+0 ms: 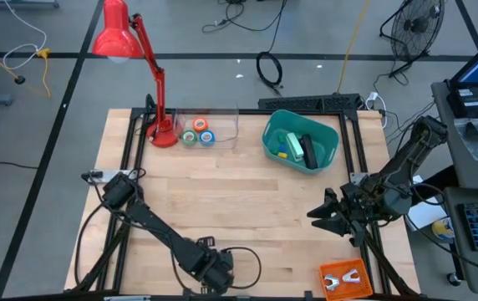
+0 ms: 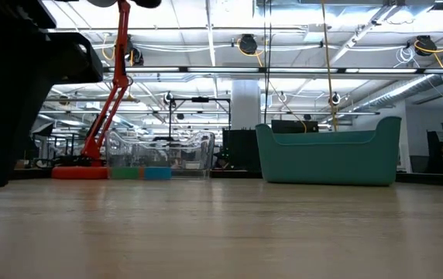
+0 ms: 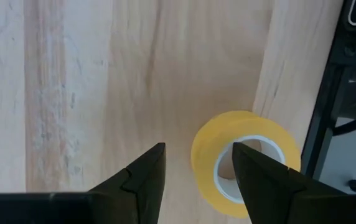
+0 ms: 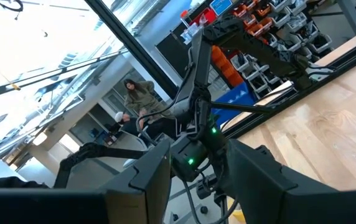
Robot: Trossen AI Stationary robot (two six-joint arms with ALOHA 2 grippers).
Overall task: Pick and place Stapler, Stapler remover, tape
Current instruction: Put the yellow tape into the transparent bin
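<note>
Tape is the matter in hand at the near edge of the table, where the left gripper is seen poised over a yellow roll. The claw stands open and holds nothing. The roll is not centred between the fingers: it lies off toward one finger, which is seen across its pale core, while the other finger stands over bare wood. The ring is tipped toward the camera, hole partly shown, close to the table's edge. A sideways shift toward the roll is judged to be needed before any closing, so that the rim is straddled.

Measured from the teal bin, the left gripper is well apart, diagonally across the table; the right gripper is nearer the bin but far from the yellow roll, so the left arm is judged the one for this pick. The right claw is likewise open and empty, pointed across toward the other arm.

A black stapler is seen already lying in the bin. Three more rolls, green, orange and blue, are gathered in a clear box just beside the bin, next to a red lamp.
</note>
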